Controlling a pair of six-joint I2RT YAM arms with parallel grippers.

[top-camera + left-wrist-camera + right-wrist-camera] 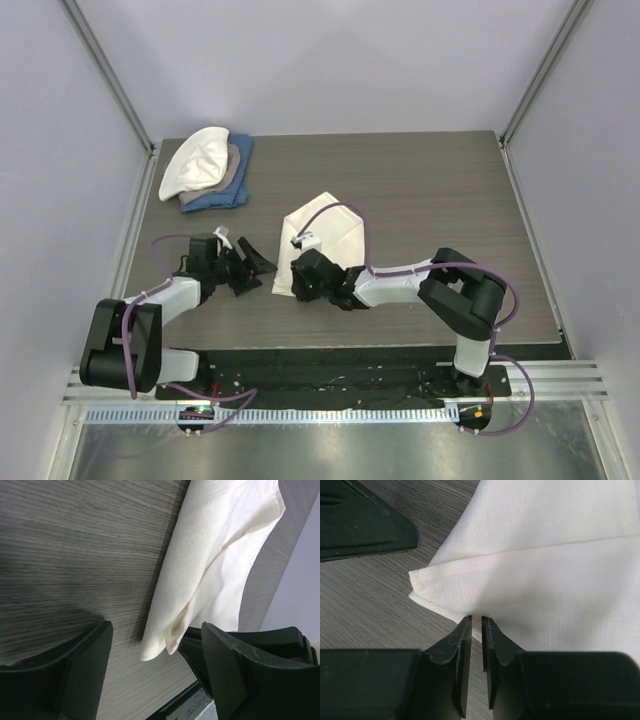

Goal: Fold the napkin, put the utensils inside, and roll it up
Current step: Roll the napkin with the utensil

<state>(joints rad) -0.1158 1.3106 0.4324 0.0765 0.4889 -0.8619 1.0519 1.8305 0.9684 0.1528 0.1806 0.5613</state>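
Note:
The cream napkin (325, 238) lies folded on the middle of the table. My left gripper (252, 266) is open just left of it. In the left wrist view the napkin's near corner (165, 640) sits between the spread left gripper (156, 630) fingers and touches neither. My right gripper (300, 285) is at the napkin's near edge, beside that corner. In the right wrist view the right gripper (476, 617) has closed to a thin slit on the edge of the cloth (545, 575). The utensils are out of view.
A stack of white, tan and blue cloths (207, 170) lies at the table's far left corner. Bare wood-grain table (440, 210) spreads to the right of the napkin. Grey walls enclose the table on three sides.

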